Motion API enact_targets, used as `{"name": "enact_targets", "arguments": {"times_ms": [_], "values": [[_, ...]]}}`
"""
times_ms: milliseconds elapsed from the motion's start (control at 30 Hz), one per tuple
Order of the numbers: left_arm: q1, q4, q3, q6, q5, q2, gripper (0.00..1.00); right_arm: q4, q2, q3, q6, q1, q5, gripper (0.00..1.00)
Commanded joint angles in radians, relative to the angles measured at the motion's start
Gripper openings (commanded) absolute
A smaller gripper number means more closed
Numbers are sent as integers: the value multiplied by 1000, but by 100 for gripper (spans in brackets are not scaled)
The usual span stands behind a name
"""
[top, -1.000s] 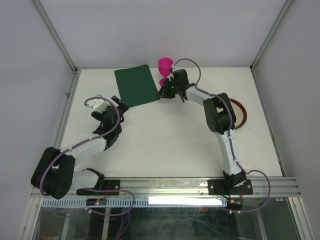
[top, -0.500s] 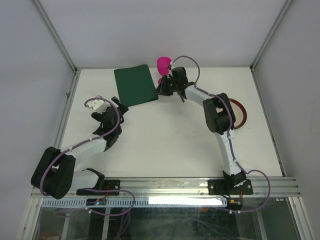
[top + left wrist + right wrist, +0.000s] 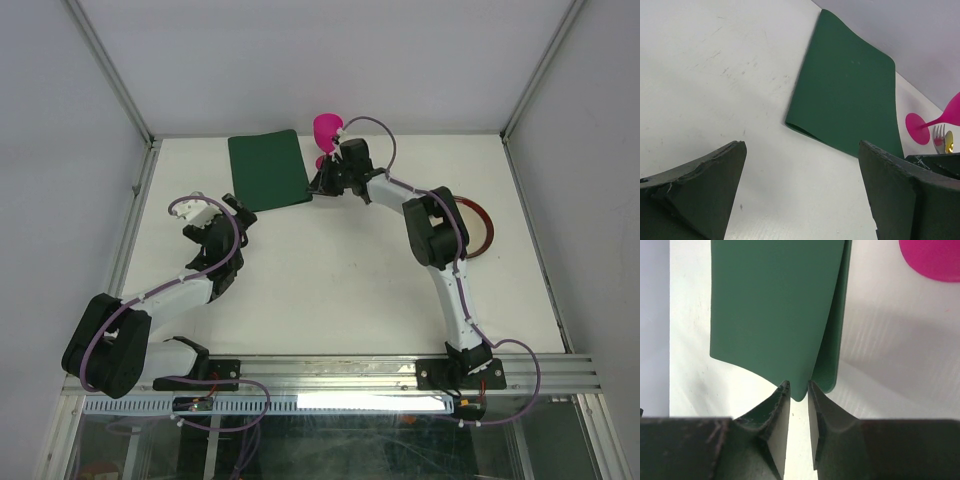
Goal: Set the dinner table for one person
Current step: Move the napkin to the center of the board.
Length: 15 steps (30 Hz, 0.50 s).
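The dinner table (image 3: pixel 340 285) is a white top. A dark green placemat (image 3: pixel 268 168) lies at its far left. My right gripper (image 3: pixel 317 186) is shut on the placemat's near right corner. In the right wrist view the corner (image 3: pixel 799 390) sits pinched between the two fingertips (image 3: pixel 796 386), and the mat's (image 3: pixel 770 300) right edge curls up off the table. My left gripper (image 3: pixel 213 213) hovers over bare table near the placemat's (image 3: pixel 850 95) near edge, jaws wide open (image 3: pixel 802 147) with nothing between them.
A pink goblet (image 3: pixel 328 130) stands just behind my right gripper, close to the placemat's far right corner. A fork (image 3: pixel 938 134) lies beside the goblet's base (image 3: pixel 918 128). A red-rimmed plate (image 3: pixel 488 228) sits at the right, partly under the right arm. Frame rails edge the table.
My right gripper has moved left with the placemat's corner, and the placemat has slid left and turned slightly. The left arm has not moved.
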Motion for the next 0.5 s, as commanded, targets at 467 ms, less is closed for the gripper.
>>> {"name": "enact_targets", "arguments": {"times_ms": [467], "values": [[9, 26, -22, -16, 2, -55, 99, 56, -94, -57, -4, 48, 23, 7]]}}
